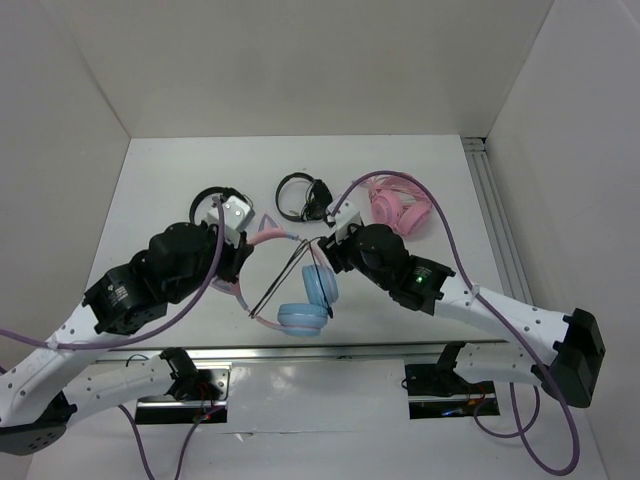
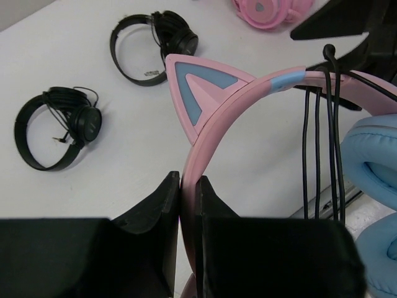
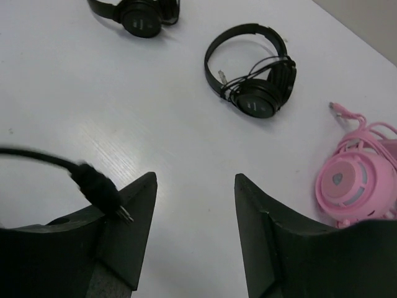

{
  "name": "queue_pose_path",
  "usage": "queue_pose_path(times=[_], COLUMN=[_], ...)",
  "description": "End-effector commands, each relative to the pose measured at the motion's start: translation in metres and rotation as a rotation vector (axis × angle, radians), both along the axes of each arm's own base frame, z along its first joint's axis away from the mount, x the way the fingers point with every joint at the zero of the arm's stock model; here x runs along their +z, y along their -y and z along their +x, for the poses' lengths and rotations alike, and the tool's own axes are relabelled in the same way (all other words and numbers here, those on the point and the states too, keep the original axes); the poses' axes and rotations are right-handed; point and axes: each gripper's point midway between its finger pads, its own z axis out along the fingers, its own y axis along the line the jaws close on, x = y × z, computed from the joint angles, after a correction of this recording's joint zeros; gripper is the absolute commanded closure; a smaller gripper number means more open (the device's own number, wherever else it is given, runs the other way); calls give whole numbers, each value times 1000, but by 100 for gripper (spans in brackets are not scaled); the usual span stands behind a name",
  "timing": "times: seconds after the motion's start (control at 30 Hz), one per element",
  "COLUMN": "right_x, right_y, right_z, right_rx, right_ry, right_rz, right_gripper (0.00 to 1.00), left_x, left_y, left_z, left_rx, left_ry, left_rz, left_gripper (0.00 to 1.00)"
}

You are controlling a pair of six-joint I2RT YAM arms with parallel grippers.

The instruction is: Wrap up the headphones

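The left gripper (image 2: 188,181) is clamped on the pink headband (image 2: 260,93) of the headphones (image 1: 305,300), held between the two arms, but the right gripper (image 3: 195,181) has its jaws apart with the plug (image 3: 99,185) only lying beside them, so the wound cable (image 2: 317,149) may slip and unwind.

Headphones (image 1: 303,318): light blue cups, pink band, black cable (image 2: 317,155).

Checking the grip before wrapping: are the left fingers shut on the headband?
Shut on it: the left fingers clamp the pink headband, no gap visible.
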Motion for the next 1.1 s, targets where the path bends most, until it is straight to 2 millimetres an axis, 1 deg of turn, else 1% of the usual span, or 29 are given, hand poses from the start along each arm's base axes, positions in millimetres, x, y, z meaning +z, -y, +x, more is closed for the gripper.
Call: queue_pose_path(times=[0.0,0.03,0.07,0.1,0.13,0.17,0.2,0.23,0.27,0.33,0.37,0.4,0.47,0.5,0.53,0.57,0.6,0.63,0.7,0.73,0.77,0.8,0.83,0.87,0.9,0.93,0.97,1.0,1.07], right_x=[5,5,1,5,1,6,6,8,15,30,38,50,58,53,46,53,49,43,47,58,68,73,86,92,99,106,106,110,118], right_y=[14,16,18,19,23,28,34,41,55,74,102,130,164,176,190,194,204,209,207,211,208,203,206,206,208,211,214,216,220], right_z=[11,10,10,9,10,12,11,13,16,19,26,25,26,31,27,30,33,30,29,25,24,22,15,13,10,7,7,7,3], right_rx=[-107,-108,-120,-120,-145,-169,-192,-233,-296,-406,-592,-728,-946,-1013,-1055,-1086,-1118,-1129,-1116,-1107,-1085,-1037,-1013,-999,-993,-986,-995,-1004,-1013], right_ry=[4,3,-4,3,-2,-1,-6,-17,-3,14,44,52,69,56,34,27,9,-12,-43,-37,-32,-47,-31,-27,-16,-1,8,18,24], right_rz=[44,43,40,51,47,70,72,97,116,146,178,170,176,124,45,64,44,22,90,157,222,258,317,349,360,383,372,380,378], right_gripper=[38,38,32,30,26,25,21,19,19,11,9,7,2,2,0,0,0,0,0,0,0,0,0,0,0,0,0,0,0], left_x=[58,59,60,63,61,68,65,60,58,49,41,35,26,18,14,14,7,-3,-6,-7,-29,-27,-33,-47,-67,-74,-80,-104,-122], left_y=[-13,-11,-13,-14,-12,-11,-11,-7,-6,-2,3,4,11,17,22,25,27,39,56,64,80,93,104,115,128,138,145,161,178], left_z=[16,18,19,19,21,21,24,27,29,36,41,44,50,54,58,60,65,67,73,76,78,84,86,87,94,99,107,111,115], left_rx=[136,136,149,149,149,153,167,170,170,189,193,204,209,218,222,227,249,213,193,171,131,114,91,56,57,47,59,69,96], left_ry=[103,101,105,111,105,112,108,93,87,87,71,75,64,42,40,35,17,-10,-23,-26,-75,-70,-84,-103,-144,-155,-155,-197,-219], left_rz=[-152,-150,-147,-154,-147,-173,-160,-153,-146,-133,-128,-125,-128,-137,-150,-167,-184,-176,-226,-238,-223,-277,-298,-300,-304,-318,-332,-311,-306], left_gripper=[100,100,100,100,100,100,100,100,100,100,100,100,100,100,100,100,100,100,100,100,100,100,100,100,100,100,100,100,100])
